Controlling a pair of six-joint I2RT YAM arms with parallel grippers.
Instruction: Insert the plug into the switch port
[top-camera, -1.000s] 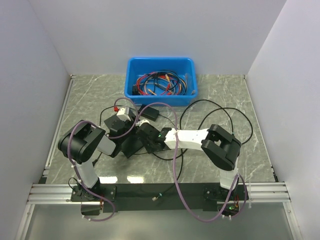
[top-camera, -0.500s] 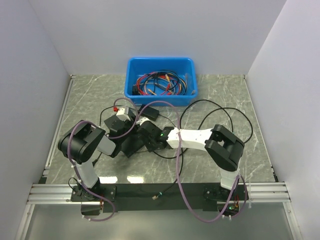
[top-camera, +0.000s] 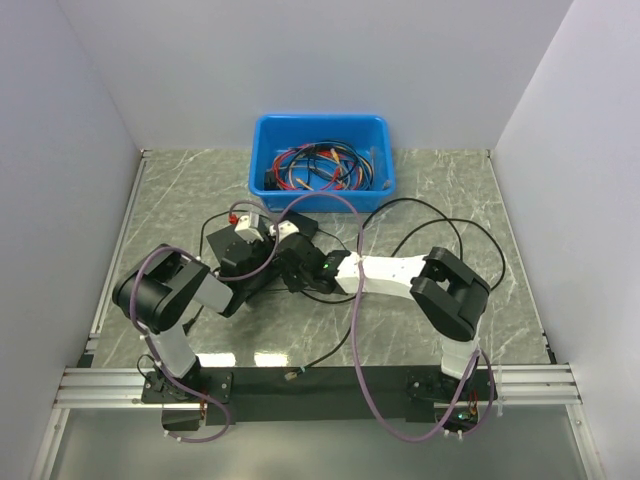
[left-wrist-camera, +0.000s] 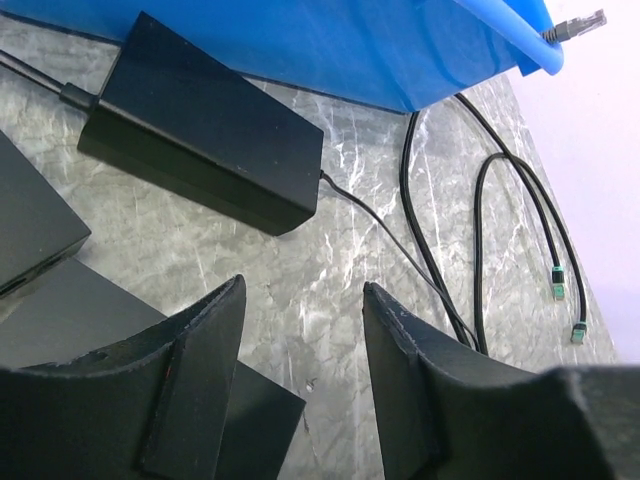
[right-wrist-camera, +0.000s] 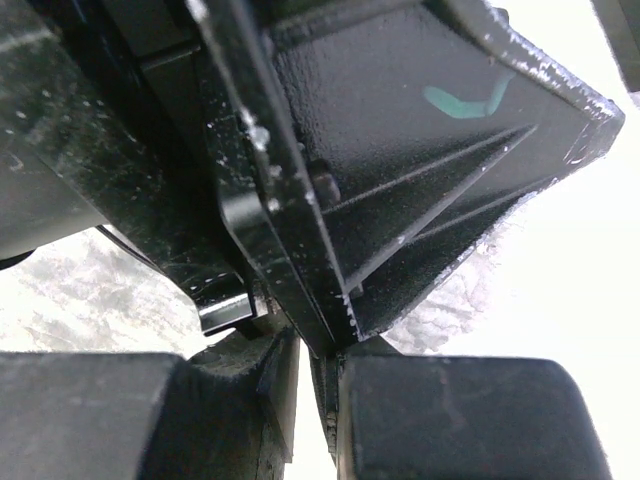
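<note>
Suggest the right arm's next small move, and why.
Probably back the right gripper off slightly: its jaws look shut, a black ribbed body fills its wrist view, and neither plug nor port shows there. The left gripper stands open over the table, holding nothing.

Probably a lab test cell: plain white walls (top-camera: 300, 60), aluminium rails (top-camera: 100, 385), blue cable bin (top-camera: 258, 150).

My pincer (left-wrist-camera: 302, 310) stands open over the grey marbled tabletop (left-wrist-camera: 330, 230), with nothing between its fingers. A black brick-shaped adapter (left-wrist-camera: 200, 140) lies just beyond, beside the blue bin (left-wrist-camera: 350, 50). To the right, thin black cables (left-wrist-camera: 403, 170) trail, ending in green-tipped connectors (left-wrist-camera: 557, 290).
</note>
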